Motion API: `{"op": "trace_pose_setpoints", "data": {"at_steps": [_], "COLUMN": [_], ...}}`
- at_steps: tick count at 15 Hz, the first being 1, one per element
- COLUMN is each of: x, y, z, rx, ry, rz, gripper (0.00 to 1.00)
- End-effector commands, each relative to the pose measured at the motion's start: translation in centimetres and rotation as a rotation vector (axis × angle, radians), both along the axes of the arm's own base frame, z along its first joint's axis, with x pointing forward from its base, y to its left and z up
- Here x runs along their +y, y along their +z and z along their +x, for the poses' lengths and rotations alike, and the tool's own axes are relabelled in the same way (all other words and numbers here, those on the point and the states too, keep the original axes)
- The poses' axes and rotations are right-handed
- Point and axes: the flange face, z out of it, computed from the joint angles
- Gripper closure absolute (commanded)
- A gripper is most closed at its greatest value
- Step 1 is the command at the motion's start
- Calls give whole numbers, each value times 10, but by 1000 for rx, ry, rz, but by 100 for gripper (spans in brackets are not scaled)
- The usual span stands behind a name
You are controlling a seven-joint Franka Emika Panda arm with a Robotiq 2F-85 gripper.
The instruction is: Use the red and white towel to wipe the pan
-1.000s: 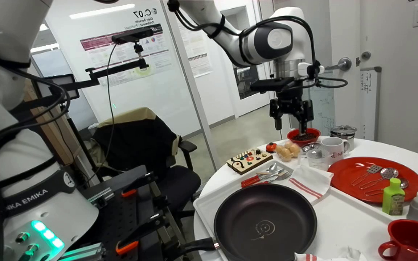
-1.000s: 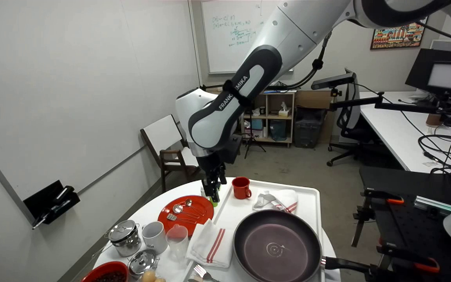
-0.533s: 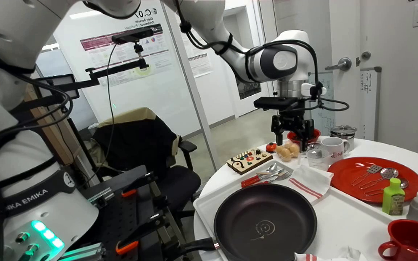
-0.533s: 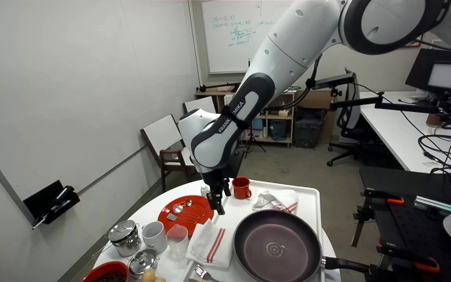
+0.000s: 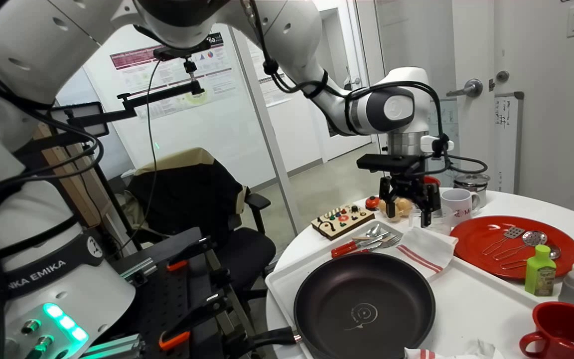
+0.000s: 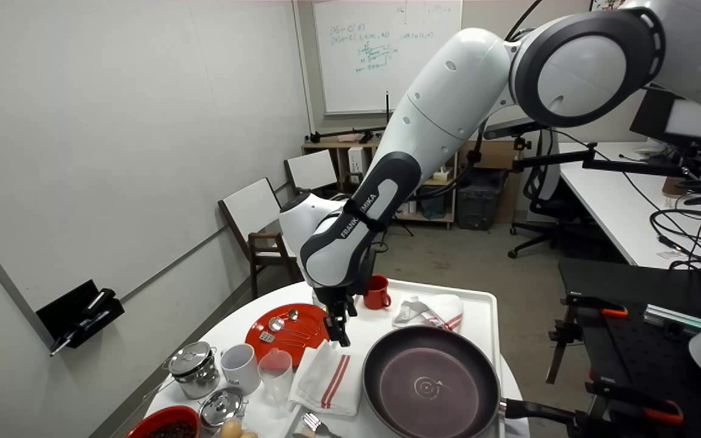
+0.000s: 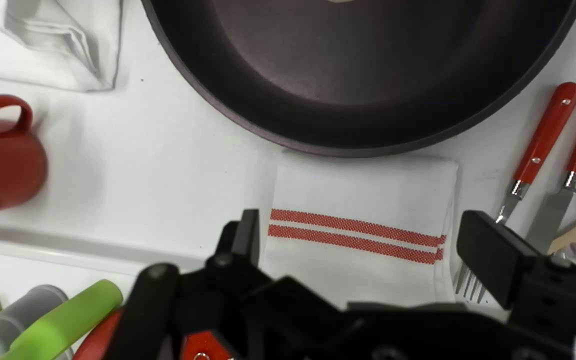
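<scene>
The red and white towel (image 5: 424,249) lies folded on the tray, its red stripes facing up, in both exterior views. Beside it sits the black pan (image 6: 431,389), whose rim slightly overlaps the towel's edge in the wrist view. My gripper (image 5: 408,217) hangs above the towel, pointing down, with air between them. Seen from the wrist, the gripper (image 7: 360,225) is wide open. Its two fingers (image 7: 490,255) frame the towel (image 7: 358,192) on either side, and nothing is held. The towel's lower end is hidden behind the gripper body.
A white tray (image 6: 485,304) carries pan and towel. Red-handled cutlery (image 7: 548,132) lies close by the right finger. Another folded white cloth (image 6: 442,307) and a red mug (image 6: 376,292) are farther off. A red plate (image 5: 466,234), measuring cup (image 5: 439,222) and mug stand around the towel.
My gripper has come down steadily from higher above the towel, shifting slightly nearer the pan. It stays open; the objects on the table have not moved.
</scene>
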Motion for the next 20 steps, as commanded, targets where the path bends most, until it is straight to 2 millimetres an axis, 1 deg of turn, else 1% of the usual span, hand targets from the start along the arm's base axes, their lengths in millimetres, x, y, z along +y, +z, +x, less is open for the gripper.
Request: {"op": "trace_pose_setpoints", "data": {"at_steps": [1, 5, 11, 15, 20], "x": [2, 6, 11, 9, 4], "y": [-19, -34, -49, -67, -95], "z": [12, 17, 19, 18, 13], "rx": [-62, -139, -234, -259, -257], "ry": [76, 129, 181, 198, 207], "rz": [17, 65, 106, 99, 74], "gripper": [0, 0, 0, 0, 0]}}
